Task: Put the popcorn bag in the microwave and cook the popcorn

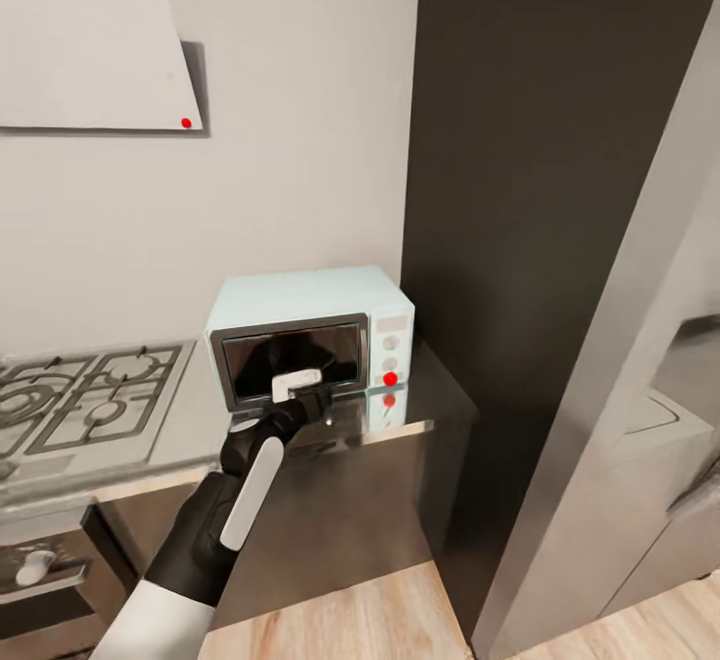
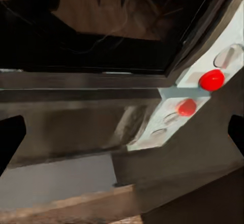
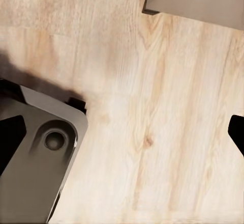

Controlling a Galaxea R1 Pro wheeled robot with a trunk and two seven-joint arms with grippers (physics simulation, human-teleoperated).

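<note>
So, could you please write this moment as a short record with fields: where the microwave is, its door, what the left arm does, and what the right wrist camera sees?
microwave: stands on the countertop, beside the stove, next to the dark side of a tall refrigerator
door: closed, dark glass
red dot: on the white panel, mirrored in the countertop
left gripper: right in front of the door, low; jaws apart in the wrist view, nothing between them
right wrist view: wood floor and part of the robot's base; jaws apart
popcorn bag: cannot tell
</note>
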